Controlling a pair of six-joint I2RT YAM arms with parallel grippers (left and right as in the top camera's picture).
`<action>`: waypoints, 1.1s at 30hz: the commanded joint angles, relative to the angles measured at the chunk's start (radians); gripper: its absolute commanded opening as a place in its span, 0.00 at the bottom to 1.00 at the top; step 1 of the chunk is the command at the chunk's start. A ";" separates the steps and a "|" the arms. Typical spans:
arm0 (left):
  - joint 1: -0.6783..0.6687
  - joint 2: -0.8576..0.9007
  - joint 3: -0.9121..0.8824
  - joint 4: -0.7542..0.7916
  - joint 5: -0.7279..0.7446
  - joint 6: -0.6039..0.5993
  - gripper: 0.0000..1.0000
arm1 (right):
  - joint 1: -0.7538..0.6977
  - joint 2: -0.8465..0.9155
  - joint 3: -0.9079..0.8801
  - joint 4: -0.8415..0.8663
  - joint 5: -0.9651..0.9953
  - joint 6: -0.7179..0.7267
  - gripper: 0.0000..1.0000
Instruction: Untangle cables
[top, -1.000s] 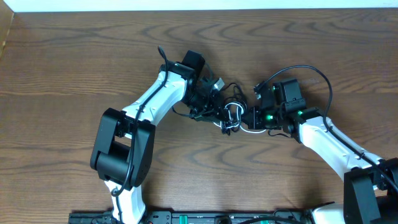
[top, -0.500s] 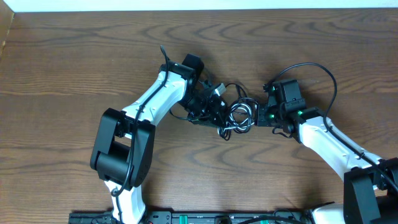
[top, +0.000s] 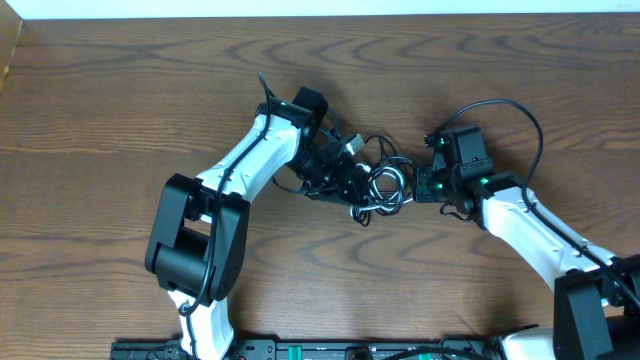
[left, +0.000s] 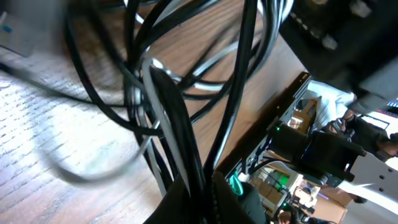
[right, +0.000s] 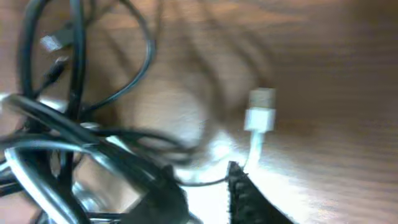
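The cables (top: 387, 186) lie as a knot of black and white loops on the wooden table, between my two grippers. My left gripper (top: 352, 182) is shut on a bundle of black cable (left: 180, 118) strands, with a pale strand (left: 149, 81) running beside them. In the left wrist view that grip (left: 208, 196) sits at the bottom edge. My right gripper (top: 421, 186) is at the knot's right side with its fingers (right: 249, 196) apart. The thin white cable (right: 208, 180) crosses the gap, and its white plug (right: 261, 111) rests on the table just beyond. Black loops (right: 74, 124) fill the left.
The right arm's own thick black wire (top: 525, 125) arcs over the table behind its wrist. A white wall edge (top: 300, 8) runs along the far side of the table. The arm bases (top: 300, 350) sit at the near edge.
My right gripper pulled up and right, dragging the knot's white loops with it, then its jaws parted. The left gripper has kept its hold and barely moved.
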 joint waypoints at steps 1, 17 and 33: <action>0.004 0.003 0.001 -0.008 0.005 0.017 0.07 | -0.025 -0.078 0.039 -0.029 -0.223 -0.035 0.35; 0.004 0.003 0.001 0.108 0.096 -0.068 0.07 | -0.013 -0.180 0.042 -0.249 -0.419 -0.068 0.40; 0.004 0.003 0.001 0.108 0.100 -0.071 0.07 | 0.040 -0.140 0.030 -0.231 -0.138 0.029 0.37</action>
